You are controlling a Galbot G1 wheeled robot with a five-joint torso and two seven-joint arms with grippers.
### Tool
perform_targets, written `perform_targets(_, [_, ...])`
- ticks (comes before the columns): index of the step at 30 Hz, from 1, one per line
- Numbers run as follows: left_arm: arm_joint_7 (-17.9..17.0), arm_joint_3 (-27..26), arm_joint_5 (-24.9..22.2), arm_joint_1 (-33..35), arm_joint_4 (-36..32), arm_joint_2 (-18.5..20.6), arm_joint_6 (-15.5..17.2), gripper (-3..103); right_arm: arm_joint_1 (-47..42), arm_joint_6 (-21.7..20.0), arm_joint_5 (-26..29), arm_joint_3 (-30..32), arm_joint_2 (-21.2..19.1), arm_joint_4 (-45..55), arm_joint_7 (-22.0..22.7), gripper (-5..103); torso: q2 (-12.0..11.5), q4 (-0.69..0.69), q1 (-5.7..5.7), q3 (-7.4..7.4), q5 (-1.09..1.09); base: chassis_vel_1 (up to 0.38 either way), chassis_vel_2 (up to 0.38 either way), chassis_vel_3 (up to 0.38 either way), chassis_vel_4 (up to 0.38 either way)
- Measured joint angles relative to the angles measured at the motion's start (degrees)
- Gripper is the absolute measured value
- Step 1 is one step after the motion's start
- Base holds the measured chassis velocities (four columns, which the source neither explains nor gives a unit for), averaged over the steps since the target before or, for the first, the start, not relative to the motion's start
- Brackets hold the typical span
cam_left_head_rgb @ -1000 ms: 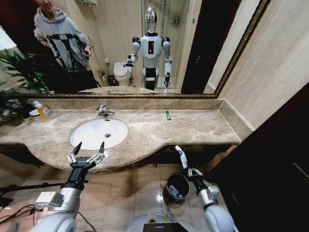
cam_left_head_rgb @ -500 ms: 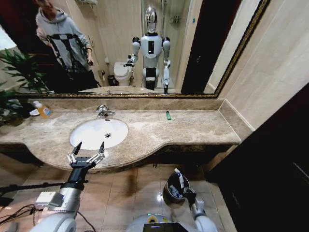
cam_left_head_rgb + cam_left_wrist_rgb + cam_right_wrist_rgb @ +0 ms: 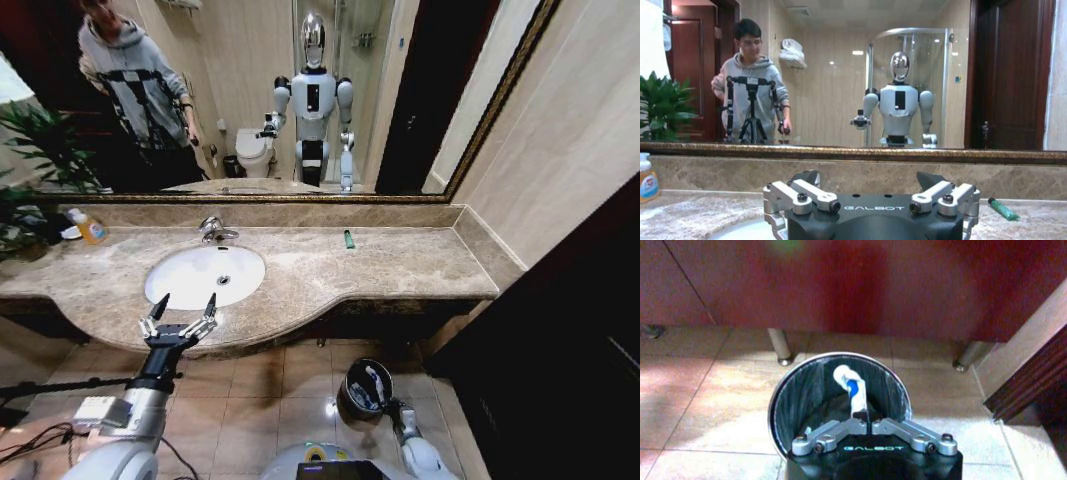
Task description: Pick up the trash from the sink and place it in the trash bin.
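Note:
My right gripper [image 3: 869, 421] is shut on a small white tube with a blue mark [image 3: 852, 390], the trash. It holds the tube upright inside the mouth of the dark trash bin [image 3: 783, 395]. In the head view the bin [image 3: 350, 382] stands on the floor below the counter, with the tube [image 3: 378, 383] and my right gripper [image 3: 392, 405] over it. My left gripper [image 3: 180, 312] hovers open at the counter's front edge, just before the white oval sink [image 3: 180, 285]. A green tube [image 3: 348, 239] lies on the counter right of the sink and also shows in the left wrist view [image 3: 1003, 208].
A chrome faucet [image 3: 214, 230] stands behind the basin and a soap bottle [image 3: 90, 229] at the counter's far left. Chrome cabinet legs [image 3: 780, 346] stand on the tiles behind the bin. A dark wooden panel [image 3: 560, 330] closes the right side.
My right arm has dropped from beside the counter's edge down to the bin, carrying the white tube into its mouth. The left arm has stayed still.

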Motion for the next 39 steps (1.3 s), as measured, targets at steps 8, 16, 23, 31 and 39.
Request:
perform_targets(8, [0.0,0.0,0.0,0.0,0.0,-0.01,0.0,100,-0.2,0.42,0.43,-0.04,0.05,-0.3,-0.04,13,0.0,0.0,-0.01,0.0,0.0,0.0,0.0,0.0,0.0])
perform_targets(16, [0.0,0.0,0.0,0.0,0.0,0.0,0.0,100,-2.45,0.23,0.55,0.12,-0.47,2.64,-0.07,45,0.0,-0.01,-0.01,0.0,0.0,0.0,0.0,0.0,0.0])
perform_targets(23, [0.0,0.0,0.0,0.0,0.0,0.0,0.0,100,-5.46,-0.5,1.3,0.37,-0.57,7.23,0.12,72,0.0,0.0,-0.01,-0.01,0.0,0.0,0.0,0.0,0.0])
perform_targets(31, [0.0,0.0,0.0,0.0,0.0,0.0,0.0,100,-8.51,0.63,0.09,1.19,-0.25,11.62,0.64,91,0.0,0.0,-0.01,-0.01,0.0,0.0,0.0,0.0,0.0])
perform_targets(39, [0.0,0.0,0.0,0.0,0.0,0.0,0.0,100,-14.27,14.28,-12.2,6.52,0.22,23.07,4.85,100,0.0,0.01,-0.01,-0.01,0.0,0.0,0.0,0.0,0.0])
